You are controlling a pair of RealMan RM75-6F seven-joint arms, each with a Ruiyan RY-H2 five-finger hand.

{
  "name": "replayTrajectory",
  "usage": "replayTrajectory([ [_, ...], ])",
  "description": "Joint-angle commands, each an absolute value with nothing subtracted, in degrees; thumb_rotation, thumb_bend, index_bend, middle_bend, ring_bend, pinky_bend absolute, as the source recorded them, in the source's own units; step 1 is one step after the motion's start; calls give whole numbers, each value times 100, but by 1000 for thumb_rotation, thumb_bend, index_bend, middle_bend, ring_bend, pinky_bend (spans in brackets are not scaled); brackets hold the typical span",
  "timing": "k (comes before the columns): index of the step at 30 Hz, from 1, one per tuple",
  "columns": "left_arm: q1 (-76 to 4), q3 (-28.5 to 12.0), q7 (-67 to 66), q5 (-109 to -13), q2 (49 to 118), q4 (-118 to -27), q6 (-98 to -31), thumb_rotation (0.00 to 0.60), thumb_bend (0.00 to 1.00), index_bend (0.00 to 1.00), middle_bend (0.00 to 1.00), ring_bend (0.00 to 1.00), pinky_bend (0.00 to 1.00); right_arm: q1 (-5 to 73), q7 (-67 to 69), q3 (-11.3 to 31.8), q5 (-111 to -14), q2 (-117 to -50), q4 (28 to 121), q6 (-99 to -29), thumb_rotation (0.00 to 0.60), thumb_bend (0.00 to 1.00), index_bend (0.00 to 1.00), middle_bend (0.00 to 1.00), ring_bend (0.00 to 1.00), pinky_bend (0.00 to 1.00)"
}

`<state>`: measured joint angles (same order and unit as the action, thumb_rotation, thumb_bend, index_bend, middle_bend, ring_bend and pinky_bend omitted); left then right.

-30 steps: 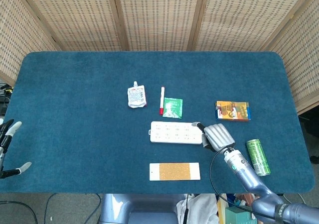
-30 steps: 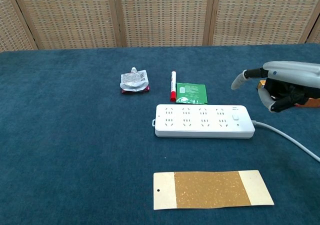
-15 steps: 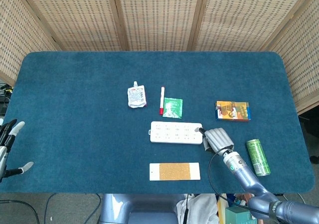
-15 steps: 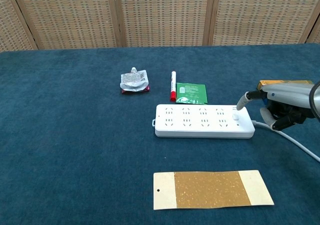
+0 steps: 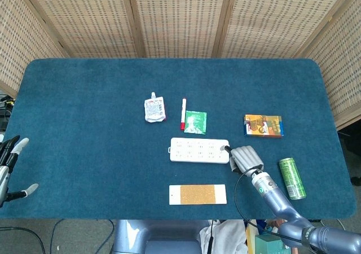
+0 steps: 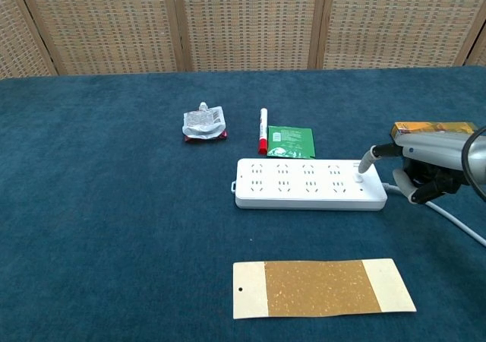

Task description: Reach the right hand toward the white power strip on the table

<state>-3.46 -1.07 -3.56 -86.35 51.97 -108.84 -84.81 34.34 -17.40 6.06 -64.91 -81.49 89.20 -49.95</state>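
The white power strip (image 5: pixel 199 150) (image 6: pixel 307 184) lies flat near the table's front middle, and its grey cable (image 6: pixel 448 219) trails off to the right. My right hand (image 5: pixel 245 158) (image 6: pixel 424 167) is low at the strip's right end. One outstretched finger (image 6: pixel 366 159) is just above the strip's top by the round switch, and the other fingers curl under the palm with nothing in them. My left hand (image 5: pixel 10 169) hangs off the table's left edge in the head view, fingers spread and empty.
Behind the strip lie a crumpled pouch (image 5: pixel 154 108), a red marker (image 5: pixel 183 113) and a green packet (image 5: pixel 196 122). An orange box (image 5: pixel 263 125) and a green can (image 5: pixel 291 178) lie to the right. A cork-and-white card (image 5: pixel 197 194) lies at the front.
My right hand has come down and slightly left, so its outstretched fingertip went from hovering above the strip's right end to almost touching it. The left hand has barely shifted.
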Motion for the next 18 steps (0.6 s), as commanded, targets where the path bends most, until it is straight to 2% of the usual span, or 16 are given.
replayTrajectory([
  [1,-343,-107,-358,-8635,5197,-10884,-8489,600,0,0,0,0,0,3450,-1762,589,-6476,-8160,8924,-4999,600,852,213,918,982,1000],
  [18,-342,-97,-351,-8656,5196,-10880,-8500,600,0,0,0,0,0,3573,-1938,442,-6259,-8292,8832,-4895,600,853,215,918,982,1000],
])
